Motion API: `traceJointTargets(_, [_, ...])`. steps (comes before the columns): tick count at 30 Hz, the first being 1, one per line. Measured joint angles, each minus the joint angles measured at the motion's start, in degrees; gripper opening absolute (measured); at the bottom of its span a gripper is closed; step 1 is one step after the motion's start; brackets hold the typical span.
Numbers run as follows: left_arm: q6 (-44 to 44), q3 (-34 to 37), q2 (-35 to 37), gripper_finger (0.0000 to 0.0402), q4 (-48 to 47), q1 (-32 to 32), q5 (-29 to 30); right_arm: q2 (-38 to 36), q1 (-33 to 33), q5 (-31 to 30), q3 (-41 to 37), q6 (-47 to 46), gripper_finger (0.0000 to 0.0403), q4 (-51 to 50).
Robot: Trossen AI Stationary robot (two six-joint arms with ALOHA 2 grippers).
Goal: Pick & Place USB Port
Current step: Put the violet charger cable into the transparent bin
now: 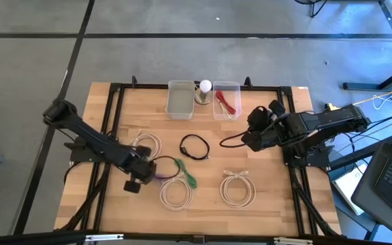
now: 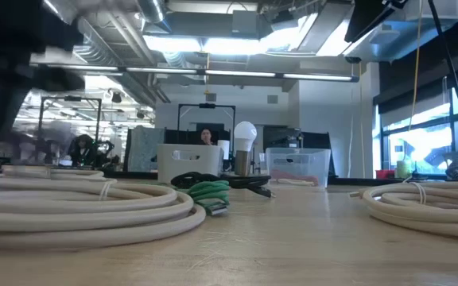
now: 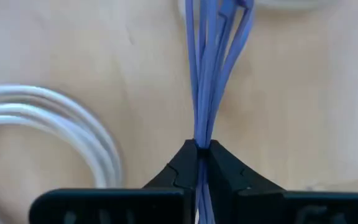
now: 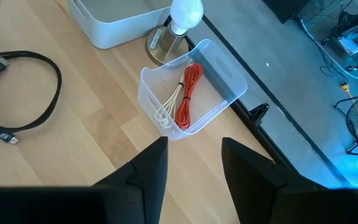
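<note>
from above: left hand (image 1: pixel 143 170) low over the wooden surface (image 1: pixel 264 204), clamped on a purple cable (image 1: pixel 163 174) just left of the green cable (image 1: pixel 186 174), likely for lifting toward the bins. right hand (image 1: pixel 252 129) waiting just right of the black cable loop (image 1: pixel 194 146), fingers apart. white bin (image 1: pixel 180 99) and clear bin (image 1: pixel 226 101) (red cable inside) beyond the black loop.

level view: thick, matte white coils (image 2: pixel 86 208) in front; green bundle (image 2: pixel 210 192) soft and kinked.

left wrist: thin glossy purple strands (image 3: pixel 211 68) pinched flat between dark fingers (image 3: pixel 178 171).

right wrist: translucent clear bin (image 4: pixel 219 65) holding red cable (image 4: pixel 188 94) and pale cord.
</note>
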State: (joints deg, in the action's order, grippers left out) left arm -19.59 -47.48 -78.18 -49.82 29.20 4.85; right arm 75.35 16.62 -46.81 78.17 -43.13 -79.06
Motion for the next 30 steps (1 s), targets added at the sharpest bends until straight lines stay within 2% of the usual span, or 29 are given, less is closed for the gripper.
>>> traceJointTargets(2, [-0.49,-1.85,2.82,0.0010,-1.20,0.43,5.20,0.00,0.00,-0.11,0.00,0.02,0.0153,0.20])
traceJointTargets(5, [0.69,-2.73,7.24,0.0010,5.79,0.67,16.78,0.00,0.00,-0.13,0.00,0.05,0.0153,0.62])
traceJointTargets(7, [3.76,-1.82,9.50,0.0010,14.31,0.48,24.45,0.00,0.00,-0.13,0.00,0.19,0.0153,1.18])
traceJointTargets(9, [10.29,-0.31,11.21,0.0010,25.40,-0.82,29.56,0.00,0.00,-0.15,0.00,1.89,0.0153,2.82])
traceJointTargets(12, [24.06,3.00,12.61,0.0010,43.73,-4.87,31.10,0.00,0.00,-0.15,0.00,7.41,0.0153,7.80])
traceJointTargets(15, [35.63,6.72,12.63,0.0010,60.52,-11.16,21.00,0.00,0.36,-0.16,0.00,14.79,0.0153,15.30])
traceJointTargets(18, [39.47,9.51,12.53,0.0010,70.83,-19.18,8.98,0.00,1.59,-0.10,0.00,22.97,0.0153,23.25])
traceJointTargets(23, [38.38,10.70,11.88,0.0010,79.98,-31.76,-8.21,0.00,4.07,1.02,0.00,35.50,0.0153,37.15])
traceJointTargets(26, [36.04,10.67,10.13,0.0010,88.20,-37.31,-19.41,0.24,4.31,6.25,0.00,42.00,0.0153,46.00])
traceJointTargets(28, [34.24,10.66,8.54,0.0010,93.33,-39.98,-23.43,0.92,4.20,9.57,0.00,46.13,0.0153,51.66])
traceJointTargets(30, [32.13,10.66,6.64,0.0010,97.28,-41.99,-24.73,1.93,3.69,12.15,0.00,50.30,0.0153,56.71])
